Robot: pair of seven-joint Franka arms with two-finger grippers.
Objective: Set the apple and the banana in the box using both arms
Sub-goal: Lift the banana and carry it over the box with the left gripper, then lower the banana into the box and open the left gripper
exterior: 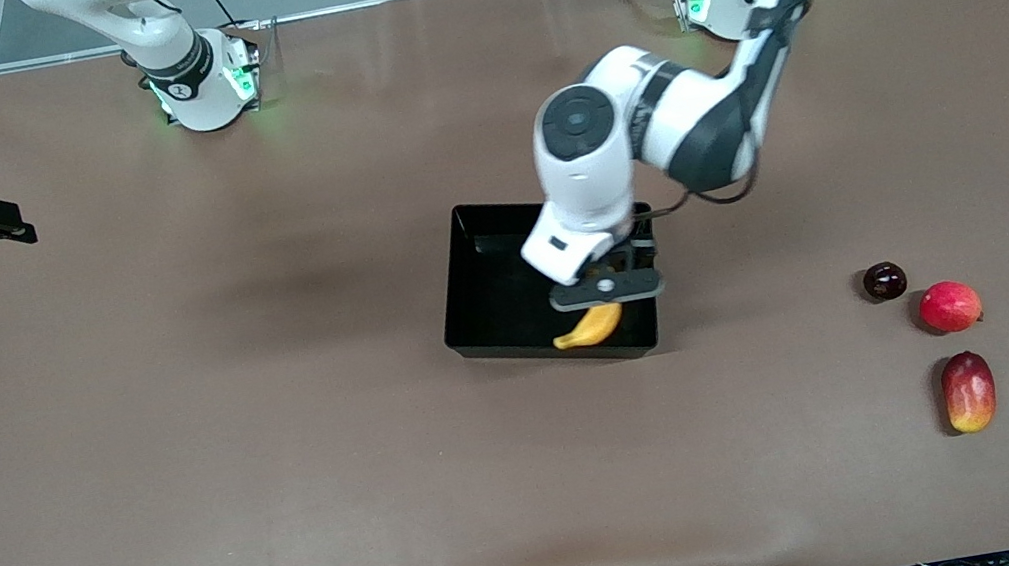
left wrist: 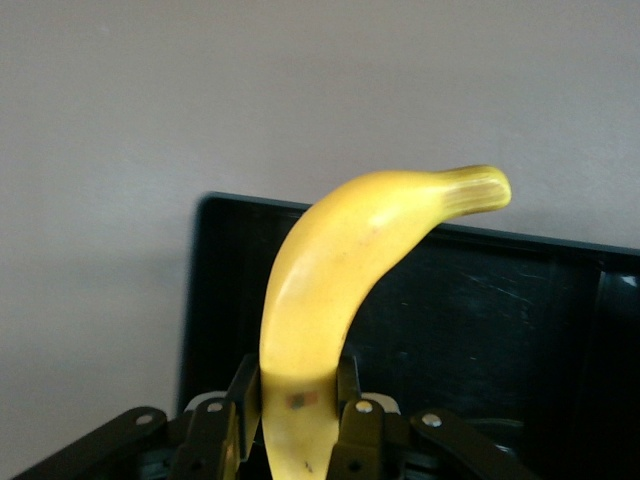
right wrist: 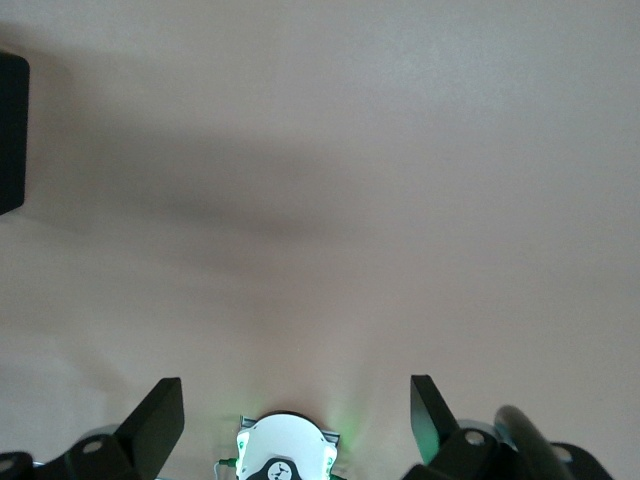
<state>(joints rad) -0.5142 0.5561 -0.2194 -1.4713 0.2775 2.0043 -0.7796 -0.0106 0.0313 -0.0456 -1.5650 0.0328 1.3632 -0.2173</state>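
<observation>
We find the white left arm bent at the elbow, its black left gripper [exterior: 608, 291] over the shallow glossy black plastic box [exterior: 477, 302], jaws clamped on the smooth curved yellow banana [left wrist: 330, 300]. The banana hangs above the box's edge nearest the front camera; its gripped end is hidden. The right gripper [right wrist: 290, 420] waits high over bare brown table [exterior: 240, 467], jaws wide, empty. The small round fruit [exterior: 884, 281], apparently dark red, sits toward the left arm's end.

Open box [exterior: 486, 296] floor beside the left pincer's [exterior: 606, 299] banana [exterior: 589, 327].
</observation>
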